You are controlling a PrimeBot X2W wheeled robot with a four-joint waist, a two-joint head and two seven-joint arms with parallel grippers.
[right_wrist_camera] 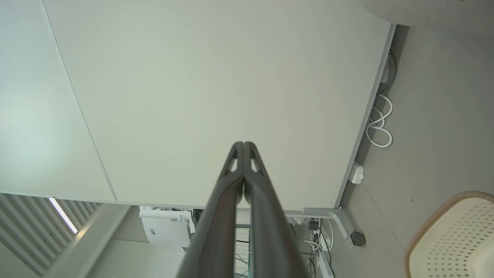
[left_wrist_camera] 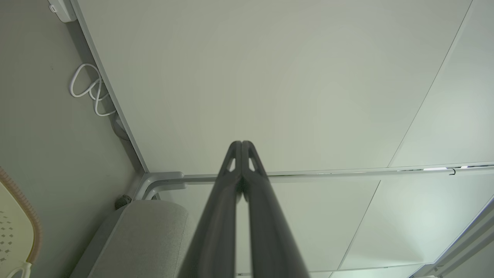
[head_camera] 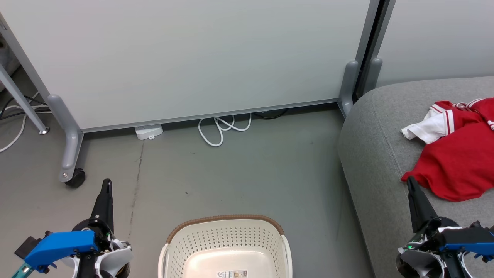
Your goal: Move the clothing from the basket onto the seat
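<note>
Red clothing (head_camera: 461, 152) with white striped trim lies crumpled on the grey seat (head_camera: 380, 154) at the right of the head view. The cream basket (head_camera: 225, 247) with its brown rim stands on the floor at the bottom centre; no fabric shows in the part of it in view, only a label on its bottom. My left gripper (head_camera: 107, 184) is shut and holds nothing, raised left of the basket. My right gripper (head_camera: 410, 181) is shut and holds nothing, just in front of the clothing's near hem. Both wrist views show fingertips (left_wrist_camera: 241, 143) (right_wrist_camera: 244, 144) pressed together, facing the white panel.
A white partition panel (head_camera: 185, 58) on grey wheeled feet (head_camera: 71, 173) stands behind the basket. A coiled white cable (head_camera: 222, 129) and a small white box (head_camera: 148, 132) lie under its lower edge. Grey floor (head_camera: 251, 173) lies between the panel, the basket and the seat.
</note>
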